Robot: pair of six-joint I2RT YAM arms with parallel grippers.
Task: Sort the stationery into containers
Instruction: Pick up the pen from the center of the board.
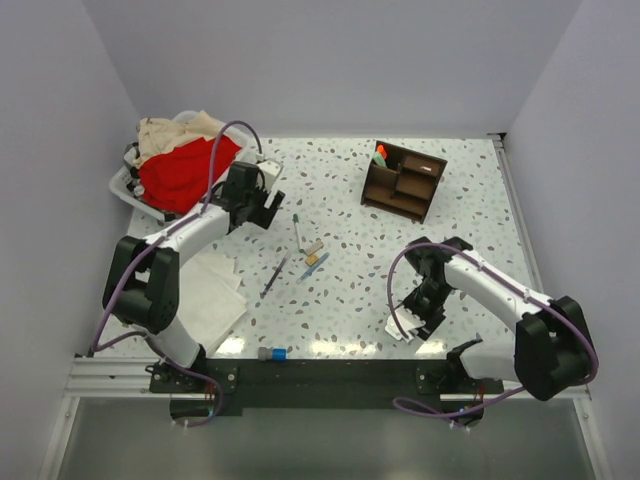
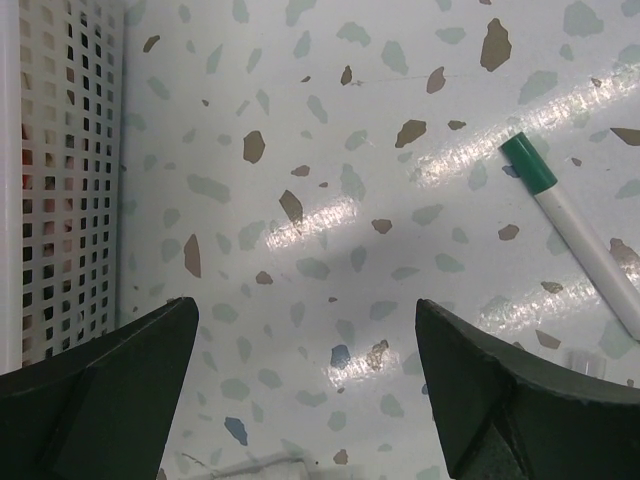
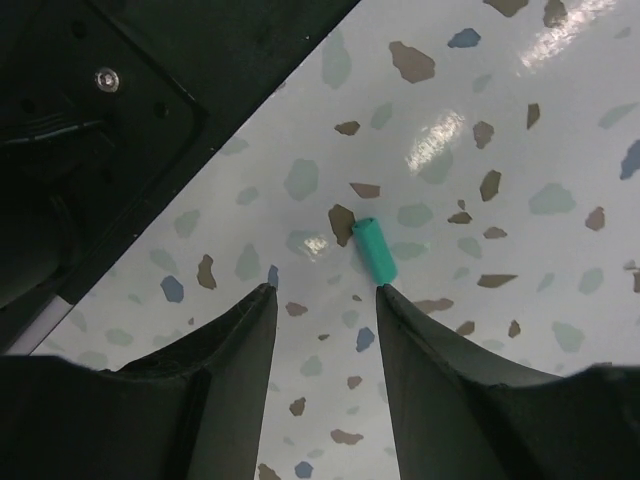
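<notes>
- At 10 o'clock on the speckled terrazzo counter (image 1: 470, 230), just beside the white perforated plastic basket (image 2: 60, 180): left claw (image 2: 305, 310) spread wide, gripping nothing, probably held so to straddle a slim pen
- Toward 2 o'clock in the left wrist view: white marker with green cap (image 2: 580, 235), flat on the counter, outside the fingers
- At 5 o'clock: right claw (image 3: 325, 292) low over the counter, jaws parted by a middling gap, empty; small teal stub (image 3: 375, 250) just past one fingertip, ahead of the gap, not inside it, so likely calling for a slight sideways shift before any closing
- At the centre: slim white pen (image 1: 298, 232), tan erasers (image 1: 313, 248), blue pen (image 1: 315, 265), thin black pen (image 1: 273, 278), loose and close together, unsorted
- At 6 o'clock by the base rail: grey-blue stub (image 1: 272, 353), well apart from the rest
- At 1 o'clock: dark brown wooden organizer (image 1: 403, 180), orange highlighter (image 1: 380, 155) upright in its 10 o'clock corner cell, a green piece beside it
</notes>
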